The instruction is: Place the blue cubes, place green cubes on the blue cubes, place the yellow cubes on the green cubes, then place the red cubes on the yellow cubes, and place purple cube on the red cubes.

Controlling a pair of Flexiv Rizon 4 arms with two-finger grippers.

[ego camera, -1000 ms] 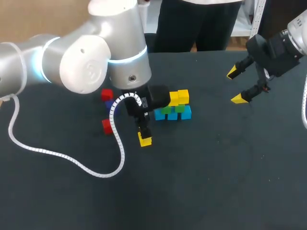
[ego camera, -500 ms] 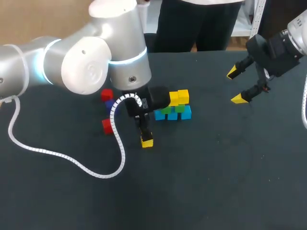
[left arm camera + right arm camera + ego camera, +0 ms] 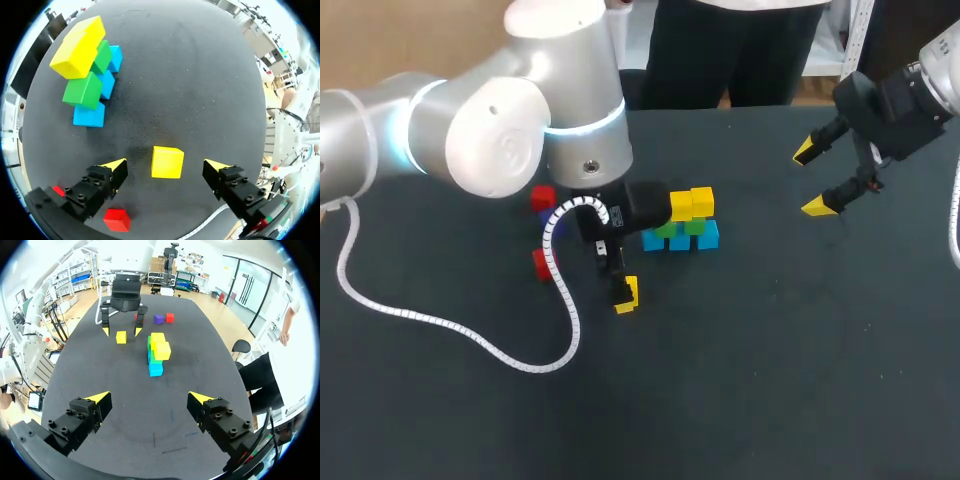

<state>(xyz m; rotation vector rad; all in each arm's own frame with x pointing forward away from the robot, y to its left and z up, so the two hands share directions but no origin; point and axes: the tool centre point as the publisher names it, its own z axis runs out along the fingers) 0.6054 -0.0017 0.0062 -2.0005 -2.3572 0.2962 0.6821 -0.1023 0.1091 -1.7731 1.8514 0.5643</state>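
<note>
Your left gripper (image 3: 166,167) stands open wide above the loose yellow cube (image 3: 167,162). The cube lies on the table (image 3: 210,90) between the 2 fingers and touches neither.

1. Centre the cube between the fingers.
2. Lower until the pads flank 2 opposite side faces, then close squarely.
3. Avoid nudging the red cube (image 3: 116,220) just beside 1 finger.

The likely target is the bare green cube (image 3: 82,91) at the near end of the stack (image 3: 95,65). The right gripper (image 3: 148,398) is open wide, empty and well apart.

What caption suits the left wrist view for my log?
Left gripper, open, straddles a loose yellow cube; the blue-green-yellow stack stands ahead of it.
</note>
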